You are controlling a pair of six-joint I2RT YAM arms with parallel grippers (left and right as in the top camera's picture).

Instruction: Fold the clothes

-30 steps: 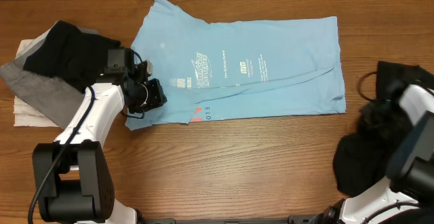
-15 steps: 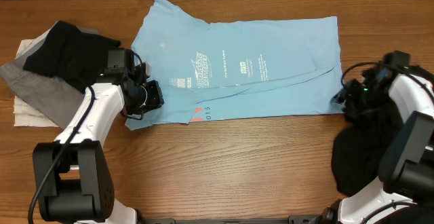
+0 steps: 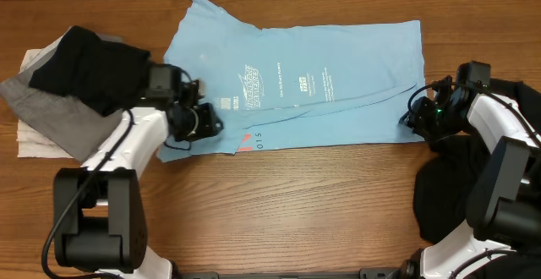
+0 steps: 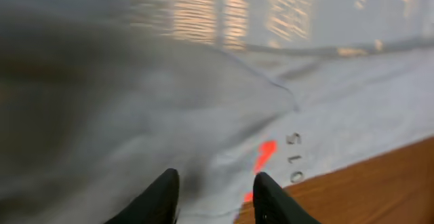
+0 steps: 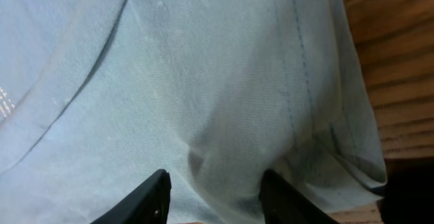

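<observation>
Under left gripper [image 4: 213, 200]: shirt [image 4: 339, 102] blurred, partly opened, gripping nothing | right gripper [image 5: 217, 197]: spread over shirt hem, tips cut off | wooden table [image 5: 386, 54] beside.

The pale blue cotton T-shirt [image 3: 338, 101] carries white lettering and a red mark beside dark digits. The brown wood-grain worktop [image 3: 296, 211] is streaked darker. The stack of folded cloths [image 3: 84, 59] at upper left is black, grey and white.
</observation>
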